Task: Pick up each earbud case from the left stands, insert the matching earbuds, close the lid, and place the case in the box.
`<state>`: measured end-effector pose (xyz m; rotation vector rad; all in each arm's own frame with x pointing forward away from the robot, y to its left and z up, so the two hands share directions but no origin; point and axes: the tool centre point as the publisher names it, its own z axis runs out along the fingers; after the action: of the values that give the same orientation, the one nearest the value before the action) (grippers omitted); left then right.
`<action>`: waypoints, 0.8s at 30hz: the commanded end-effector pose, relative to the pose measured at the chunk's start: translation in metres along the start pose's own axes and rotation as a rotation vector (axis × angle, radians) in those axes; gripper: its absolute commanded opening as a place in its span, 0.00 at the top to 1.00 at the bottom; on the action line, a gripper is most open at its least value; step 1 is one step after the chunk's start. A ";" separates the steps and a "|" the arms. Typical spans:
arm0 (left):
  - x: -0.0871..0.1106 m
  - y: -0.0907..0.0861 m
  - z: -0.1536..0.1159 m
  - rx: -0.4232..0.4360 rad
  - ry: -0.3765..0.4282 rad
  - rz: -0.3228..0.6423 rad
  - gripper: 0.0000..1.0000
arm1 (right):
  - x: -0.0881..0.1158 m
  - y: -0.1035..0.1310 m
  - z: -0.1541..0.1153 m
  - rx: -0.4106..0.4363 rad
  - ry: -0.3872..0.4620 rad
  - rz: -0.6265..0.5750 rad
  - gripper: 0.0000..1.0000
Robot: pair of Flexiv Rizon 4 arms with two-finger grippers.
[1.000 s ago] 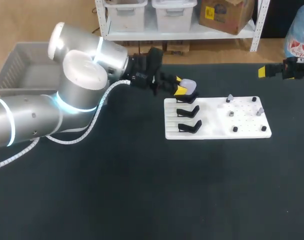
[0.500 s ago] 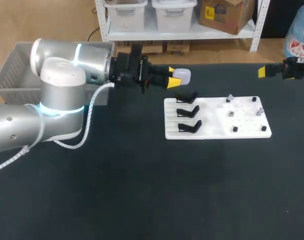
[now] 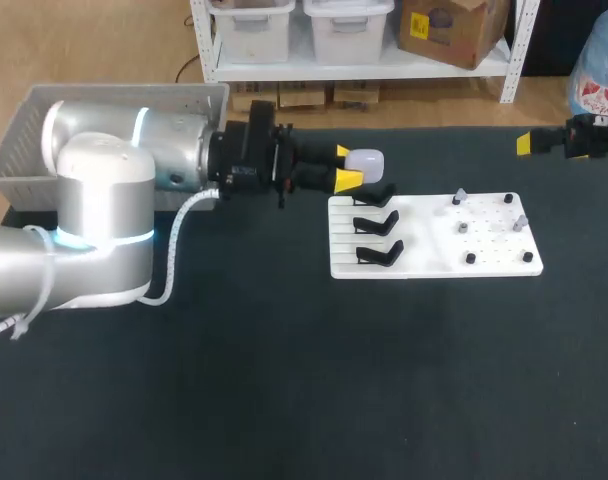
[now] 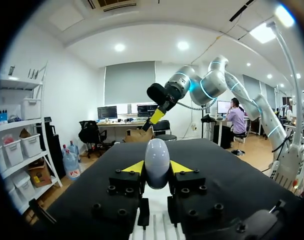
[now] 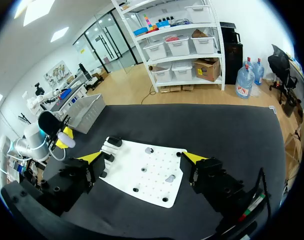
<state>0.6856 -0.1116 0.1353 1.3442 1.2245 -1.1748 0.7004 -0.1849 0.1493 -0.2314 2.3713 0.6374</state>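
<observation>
Overhead, the left gripper (image 3: 346, 166) holds a pale, rounded, glossy earbud case (image 3: 365, 159) above the black-covered table (image 3: 284, 380). The case hangs at about 11 o'clock from the flat white plastic board (image 3: 424, 240), just past that board's far corner. Three black stands (image 3: 377, 222) sit in a column on the board's 9 o'clock side. Small grey and black pieces (image 3: 462, 227) dot its 3 o'clock half, too small to make out further. A grey ribbed plastic crate (image 3: 24, 130) stands at the table's 10 o'clock corner, partly behind the left arm.

From above, the case shows only at the ends of the yellow tips. The left wrist camera settles the grip: one yellow tip presses each flank of the upright case, so the claw is clamped narrowly on it. That camera also shows the right arm raised well ahead, across the table.

The head camera catches just one yellow tip of the right gripper (image 5: 143, 159), at about 1 o'clock from the board and well apart from it. Its own wrist camera shows both fingers spread wide with nothing gripped between them, the white board lying below and ahead. The same view shows the left arm's claw with the pale case beyond the board's stand end, and the grey crate farther off behind it.
</observation>
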 end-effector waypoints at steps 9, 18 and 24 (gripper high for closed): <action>0.000 -0.012 -0.003 -0.056 0.024 -0.004 1.00 | 0.000 0.000 0.000 0.000 0.001 0.000 0.00; 0.003 -0.011 -0.004 -0.056 0.045 -0.008 1.00 | 0.000 0.000 0.000 0.000 0.001 0.000 0.00; 0.003 -0.011 -0.004 -0.056 0.045 -0.008 1.00 | 0.017 0.020 -0.003 -0.016 0.019 -0.055 0.00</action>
<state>0.6755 -0.1072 0.1334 1.3331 1.2888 -1.1149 0.6920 -0.1753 0.1450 -0.3010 2.3803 0.6291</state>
